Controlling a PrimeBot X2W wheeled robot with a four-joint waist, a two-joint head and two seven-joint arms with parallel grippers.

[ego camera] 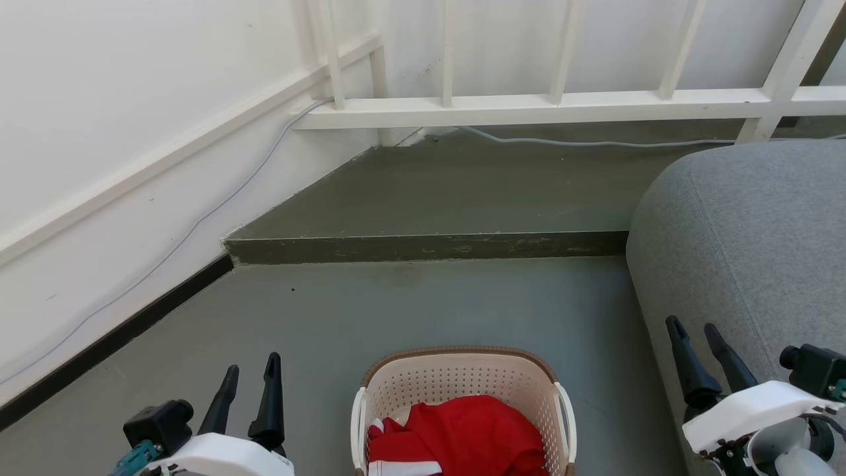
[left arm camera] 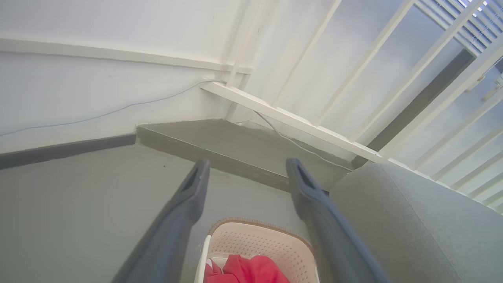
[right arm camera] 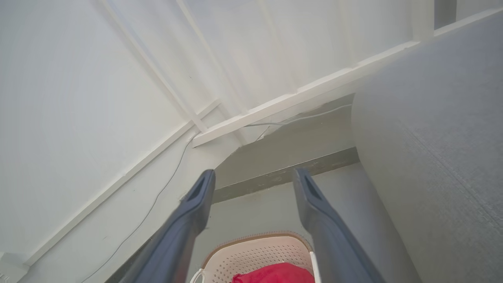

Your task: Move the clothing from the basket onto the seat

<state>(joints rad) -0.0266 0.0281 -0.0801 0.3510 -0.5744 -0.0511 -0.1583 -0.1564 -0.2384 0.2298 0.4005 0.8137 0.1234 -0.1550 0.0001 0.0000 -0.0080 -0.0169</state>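
Clothing (ego camera: 462,433) heaped in the basket (ego camera: 462,370), none on the seat (ego camera: 747,231) at right. My left claw (ego camera: 252,365) and right claw (ego camera: 691,325) flank the basket, both spread, empty. First pick judged pending: one claw must descend into the heap and pinch.

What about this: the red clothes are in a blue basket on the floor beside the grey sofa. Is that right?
Not quite. The basket is cream with a brown rim, not blue; the head view shows it. The rest is right: the red clothes are in it, and it is on the floor beside the grey sofa.
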